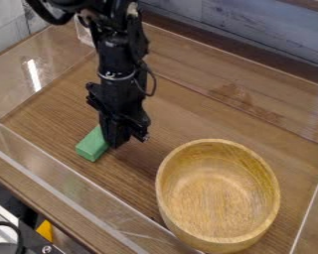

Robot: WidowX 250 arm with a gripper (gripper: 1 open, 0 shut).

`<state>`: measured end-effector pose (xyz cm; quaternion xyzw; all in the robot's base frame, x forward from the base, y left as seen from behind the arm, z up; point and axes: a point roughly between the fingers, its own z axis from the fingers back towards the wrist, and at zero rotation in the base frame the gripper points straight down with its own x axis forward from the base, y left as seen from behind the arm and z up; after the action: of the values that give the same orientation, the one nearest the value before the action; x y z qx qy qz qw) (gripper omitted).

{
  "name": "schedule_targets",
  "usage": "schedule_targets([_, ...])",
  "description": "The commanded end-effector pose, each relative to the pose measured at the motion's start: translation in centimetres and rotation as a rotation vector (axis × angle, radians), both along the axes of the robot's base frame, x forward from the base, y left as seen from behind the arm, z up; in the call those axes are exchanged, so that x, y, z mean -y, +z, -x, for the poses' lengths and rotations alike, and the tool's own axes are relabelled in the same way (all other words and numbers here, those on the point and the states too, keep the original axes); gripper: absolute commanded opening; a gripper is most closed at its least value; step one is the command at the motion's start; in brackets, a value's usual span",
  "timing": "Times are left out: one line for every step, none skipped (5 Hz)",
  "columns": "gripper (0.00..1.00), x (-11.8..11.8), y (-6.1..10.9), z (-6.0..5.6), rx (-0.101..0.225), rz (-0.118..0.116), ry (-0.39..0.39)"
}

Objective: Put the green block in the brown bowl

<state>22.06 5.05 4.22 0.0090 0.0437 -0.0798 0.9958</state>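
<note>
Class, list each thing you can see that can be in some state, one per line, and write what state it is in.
gripper: shut, pointing down at the block's end
green block: lying flat on the table, outside the bowl, partly hidden by the gripper
brown bowl: upright, empty, resting on the table
table: bearing the block and the bowl
</note>
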Motion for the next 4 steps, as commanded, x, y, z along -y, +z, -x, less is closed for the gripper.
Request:
schedule_targets([0.00,-0.1,2.3,0.1,0.035,0.004,0.047])
schedule_targets([0.00,-0.9,4.1,-0.3,0.040,0.009,0.085])
schedule_targets([0.00,-2.4,6.5,-0.9,0.055,0.013,0.111])
schedule_targets([0.00,-4.0,7.7,-1.2,0.070,0.016,0.193])
